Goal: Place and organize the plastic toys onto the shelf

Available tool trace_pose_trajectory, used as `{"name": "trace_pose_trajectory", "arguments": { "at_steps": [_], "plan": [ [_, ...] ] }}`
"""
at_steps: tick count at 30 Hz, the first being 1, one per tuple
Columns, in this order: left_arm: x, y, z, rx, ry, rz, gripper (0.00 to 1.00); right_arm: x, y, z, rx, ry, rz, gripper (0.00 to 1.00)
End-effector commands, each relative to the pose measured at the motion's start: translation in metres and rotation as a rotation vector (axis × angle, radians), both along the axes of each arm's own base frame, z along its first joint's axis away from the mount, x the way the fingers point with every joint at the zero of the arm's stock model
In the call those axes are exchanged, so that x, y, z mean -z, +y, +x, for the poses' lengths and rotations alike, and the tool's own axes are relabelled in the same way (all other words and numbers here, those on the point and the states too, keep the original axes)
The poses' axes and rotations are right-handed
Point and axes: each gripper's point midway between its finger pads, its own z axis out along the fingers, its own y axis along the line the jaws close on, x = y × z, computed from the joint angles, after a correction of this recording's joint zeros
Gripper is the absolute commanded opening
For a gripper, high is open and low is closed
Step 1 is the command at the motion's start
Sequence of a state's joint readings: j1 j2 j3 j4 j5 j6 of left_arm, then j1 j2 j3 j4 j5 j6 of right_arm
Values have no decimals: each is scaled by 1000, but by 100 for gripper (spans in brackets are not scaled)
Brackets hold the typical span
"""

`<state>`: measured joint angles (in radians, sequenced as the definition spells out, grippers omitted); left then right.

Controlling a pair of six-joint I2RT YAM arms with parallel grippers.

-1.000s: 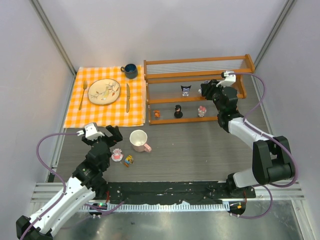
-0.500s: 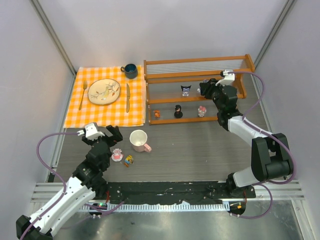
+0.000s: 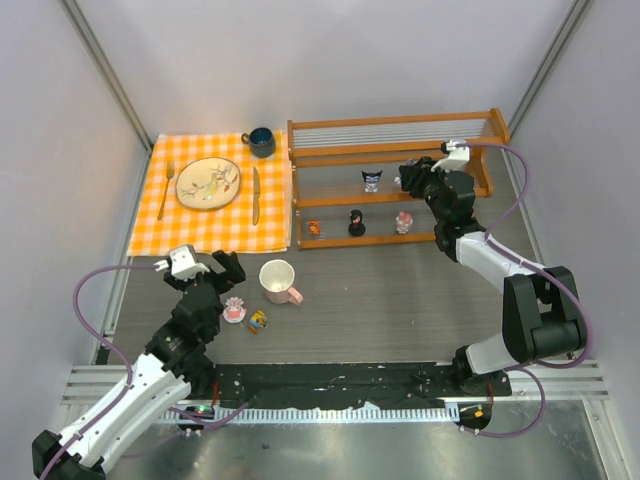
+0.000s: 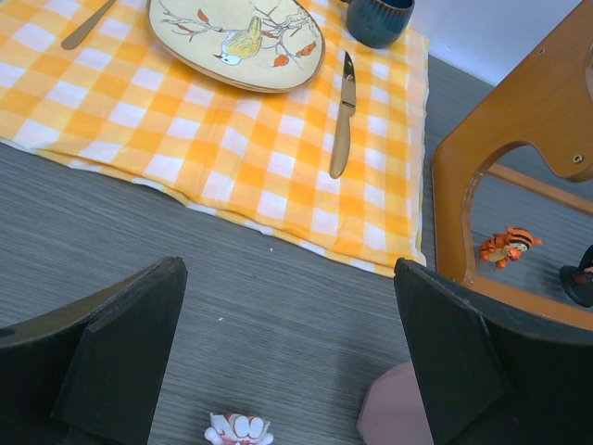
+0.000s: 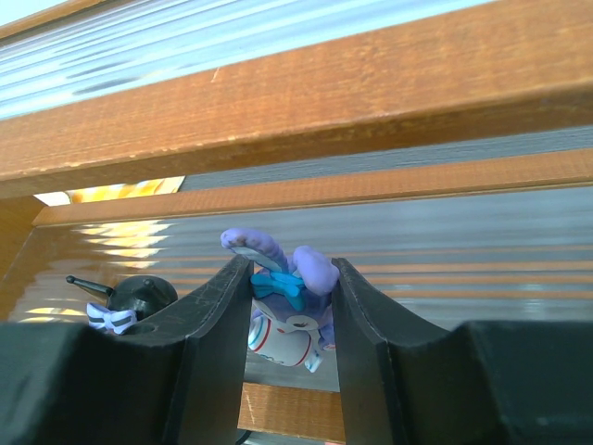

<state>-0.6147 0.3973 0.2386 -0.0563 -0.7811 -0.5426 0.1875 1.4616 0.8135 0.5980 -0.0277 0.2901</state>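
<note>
Top external view, nearest first: the left gripper (image 3: 215, 272) hangs over the near left of the table with its jaws spread wide and nothing between them. A pink-white toy (image 3: 234, 310) lies on the table just near of it and a little to the right, apart from both fingers. A yellow-orange toy (image 3: 258, 321) lies just right of that one, and the white-and-pink mug (image 3: 277, 281) stands a little farther off, to the right of the gripper. Beyond, the shelf (image 3: 395, 130) carries an orange tiger toy (image 3: 314, 229), a black toy (image 3: 356, 222) and a second pink-white toy (image 3: 403, 221) on its lower rail, and a dark toy with a striped bow (image 3: 372, 180) on the upper rail. The right gripper (image 3: 408, 180) reaches in over that upper rail just right of the dark toy, clenched on a purple-blue toy (image 5: 283, 320) pinched between its fingers (image 5: 218, 315); whether this toy touches the rail cannot be told. Against a second ago the right gripper has edged slightly left, toward the dark toy; the left arm and every loose toy lie as they did.
</note>
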Motion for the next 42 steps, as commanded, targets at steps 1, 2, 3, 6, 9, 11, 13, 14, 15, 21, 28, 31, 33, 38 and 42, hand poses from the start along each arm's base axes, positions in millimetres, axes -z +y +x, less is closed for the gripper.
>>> {"name": "trace_pose_trajectory", "arguments": {
  "at_steps": [1,2,3,6,9,11,13,14,15,21,28,31,33,38,42],
  "plan": [
    [-11,0,3,-8,-41,-26,100,-30,-8,1,23,-85,-5,23],
    [-10,-1,3,-8,-39,-25,100,-28,-7,1,22,-82,-5,23],
    [-11,0,3,-10,-40,-25,100,-29,-9,0,29,-84,-7,23],
    [-11,0,3,-8,-42,-26,100,-30,-10,-1,32,-86,-8,23],
    [-11,0,3,-8,-40,-25,100,-28,-12,-1,37,-83,-12,24],
    [-10,0,3,-8,-39,-24,100,-28,-12,-1,35,-80,-12,24],
    [-10,0,3,-10,-38,-23,100,-28,-14,-2,40,-81,-11,24],
    [-10,-1,3,-8,-39,-25,100,-27,-13,-3,38,-80,-11,24],
    [-10,0,3,-8,-39,-25,100,-27,-14,-3,38,-78,-11,24],
    [-10,-1,3,-7,-38,-23,100,-24,-16,-3,41,-74,-12,43],
    [-10,0,3,-8,-38,-23,100,-24,-15,-4,45,-71,-8,73],
    [-10,0,3,-8,-38,-23,100,-24,-16,-4,46,-73,-8,75],
    [-10,-1,3,-7,-38,-23,100,-25,-17,-4,48,-74,-8,76],
    [-10,0,3,-11,-38,-23,100,-30,-17,-11,46,-77,-7,79],
    [-11,2,2,-17,-44,-24,100,-31,-17,-20,34,-75,0,80]
  ]
}}
